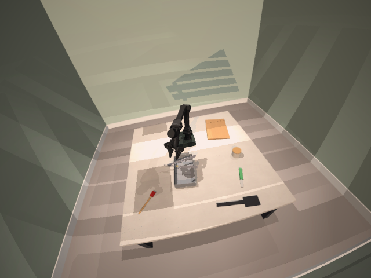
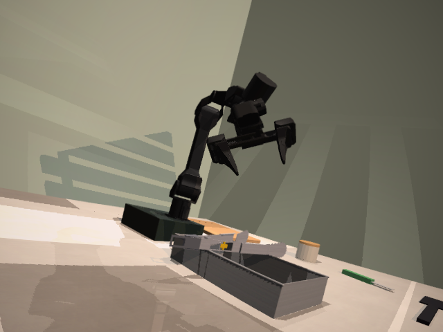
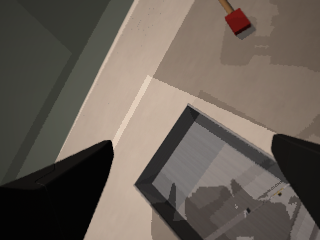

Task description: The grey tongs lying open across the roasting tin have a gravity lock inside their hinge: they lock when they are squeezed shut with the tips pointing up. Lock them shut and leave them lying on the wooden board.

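The grey tongs [image 1: 183,161] [image 2: 264,249] lie open across the back part of the roasting tin [image 1: 185,185] [image 2: 300,298] [image 3: 167,145]. Their narrow end sticks out past the left side and their spread arms point right, with a yellow mark between. In the wrist view only a part near the bottom right shows, partly behind a finger. My gripper [image 1: 174,157] [image 2: 260,169] [image 3: 190,145] is wide open and empty, fingers pointing down, well above the tin and not touching the tongs. The wooden board [image 1: 218,131] [image 2: 214,227] lies flat at the back right, with nothing on it.
A red-headed brush [image 1: 152,193] [image 3: 237,21] lies at the front left. A round pot with an orange top [image 1: 236,151] [image 2: 307,252], a green-handled tool [image 1: 240,173] [image 2: 357,276] and a black spatula [image 1: 251,201] [image 2: 429,310] are on the right. The arm's base is behind the tin.
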You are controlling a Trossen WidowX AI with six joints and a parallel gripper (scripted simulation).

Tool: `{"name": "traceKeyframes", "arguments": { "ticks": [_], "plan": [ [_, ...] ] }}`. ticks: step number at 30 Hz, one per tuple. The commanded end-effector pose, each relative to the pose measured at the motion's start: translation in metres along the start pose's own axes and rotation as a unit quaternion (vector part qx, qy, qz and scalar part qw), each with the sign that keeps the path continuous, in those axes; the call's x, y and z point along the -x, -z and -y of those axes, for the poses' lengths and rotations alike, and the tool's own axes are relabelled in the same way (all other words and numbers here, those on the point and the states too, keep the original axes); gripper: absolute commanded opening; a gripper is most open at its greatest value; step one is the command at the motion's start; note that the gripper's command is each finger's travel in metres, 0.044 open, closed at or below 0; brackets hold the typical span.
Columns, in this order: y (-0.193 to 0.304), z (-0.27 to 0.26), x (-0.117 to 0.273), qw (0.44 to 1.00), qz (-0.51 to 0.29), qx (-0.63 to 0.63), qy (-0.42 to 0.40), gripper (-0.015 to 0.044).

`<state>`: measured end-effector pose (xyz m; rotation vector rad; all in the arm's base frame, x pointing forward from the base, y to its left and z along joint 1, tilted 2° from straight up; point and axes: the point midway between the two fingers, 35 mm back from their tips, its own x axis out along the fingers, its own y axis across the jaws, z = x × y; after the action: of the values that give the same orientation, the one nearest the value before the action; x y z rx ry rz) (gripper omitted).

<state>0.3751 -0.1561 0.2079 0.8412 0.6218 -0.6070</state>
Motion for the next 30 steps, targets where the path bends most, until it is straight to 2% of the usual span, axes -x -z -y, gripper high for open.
{"name": "traceKeyframes", "arguments": {
  "ticks": [1, 5, 7, 30],
  "plan": [
    [0.043, 0.039, -0.026, 0.974, -0.122, -0.129, 0.138, 0.044],
    [0.08, 0.072, -0.029, 0.909, -0.201, -0.233, 0.282, 0.044],
    [0.086, 0.076, -0.028, 0.893, -0.211, -0.249, 0.308, 0.044],
    [0.091, 0.072, -0.039, 0.893, -0.211, -0.25, 0.308, 0.044]
  ]
}}
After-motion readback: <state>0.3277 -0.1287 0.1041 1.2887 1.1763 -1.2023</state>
